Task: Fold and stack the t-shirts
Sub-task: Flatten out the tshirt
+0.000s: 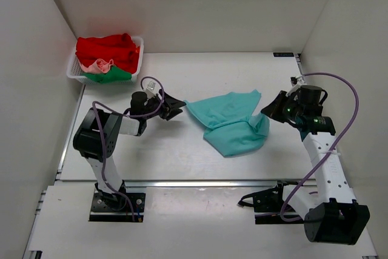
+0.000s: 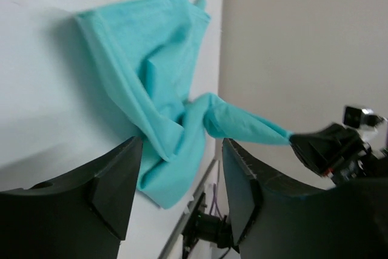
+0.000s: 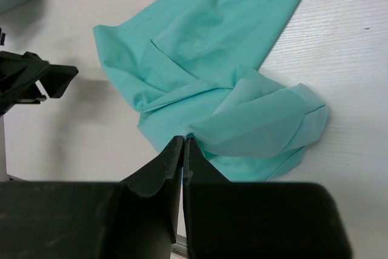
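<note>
Both arm bases sit at the near edge of the worktop (image 1: pixel 151 153). Mid-worktop, the left pincer (image 1: pixel 176 108) points toward the right edge, low over the surface, jaws well apart with nothing between them. It sits just beside the left-hand tip of the teal t-shirt (image 1: pixel 229 124); whether it touches the cloth cannot be told. The teal t-shirt lies crumpled and unfolded around the middle of the worktop, somewhat toward the right edge. One flat panel runs toward the far edge, and a bunched, doubled-over mass lies on its nearer side. The right pincer (image 1: pixel 271 108) comes in from the right edge, jaws pressed together and clamped on a fold at the shirt's right side. In the left wrist view that fold is drawn up off the surface into a taut point at the pincer's tip. At the far left corner a white lattice basket (image 1: pixel 72 72) holds the other shirts in a heap: red t-shirt (image 1: pixel 109 48) on top, pale pink t-shirt (image 1: pixel 101 65) tucked beneath it, green t-shirt (image 1: pixel 114 76) at the basket's near side.
</note>
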Controlling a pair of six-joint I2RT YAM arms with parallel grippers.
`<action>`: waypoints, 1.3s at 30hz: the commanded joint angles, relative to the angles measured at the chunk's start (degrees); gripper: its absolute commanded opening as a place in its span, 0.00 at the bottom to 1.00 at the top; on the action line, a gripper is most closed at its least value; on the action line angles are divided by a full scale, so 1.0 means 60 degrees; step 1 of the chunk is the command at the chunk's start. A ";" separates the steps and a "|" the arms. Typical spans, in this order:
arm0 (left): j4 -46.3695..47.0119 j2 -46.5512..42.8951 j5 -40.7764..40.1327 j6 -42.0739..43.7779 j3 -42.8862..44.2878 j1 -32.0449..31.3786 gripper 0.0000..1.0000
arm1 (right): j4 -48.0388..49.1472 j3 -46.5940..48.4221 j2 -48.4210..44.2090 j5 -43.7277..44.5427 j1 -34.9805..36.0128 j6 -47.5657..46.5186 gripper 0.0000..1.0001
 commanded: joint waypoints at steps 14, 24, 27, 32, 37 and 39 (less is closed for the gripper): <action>-0.4186 0.2560 -0.1788 0.1105 0.3730 -0.0260 0.58 | 0.0595 -0.0139 0.0246 -0.0136 0.0090 -0.0111 0.00; -0.3355 0.2941 -0.1483 0.0651 0.4038 -0.0481 0.36 | 0.0595 -0.0212 0.0246 -0.0210 -0.0027 -0.0170 0.00; -0.2754 0.3000 -0.0621 0.0214 0.4155 -0.0466 0.00 | 0.0522 -0.0154 0.0100 -0.0340 -0.0056 -0.0170 0.00; -0.1622 0.0485 -0.0381 -0.0872 0.2518 -0.0042 0.00 | 0.0624 0.0695 -0.0631 -0.1262 -0.0772 0.0005 0.00; -0.5288 -0.4621 -0.2529 0.0820 0.3095 0.0616 0.00 | 0.0273 0.3633 -0.0808 -0.1470 -0.0922 0.0138 0.01; -0.6965 -0.5728 -0.3282 0.1630 0.4441 0.0661 0.00 | 0.0127 0.4706 -0.0838 -0.1367 -0.1022 0.0167 0.00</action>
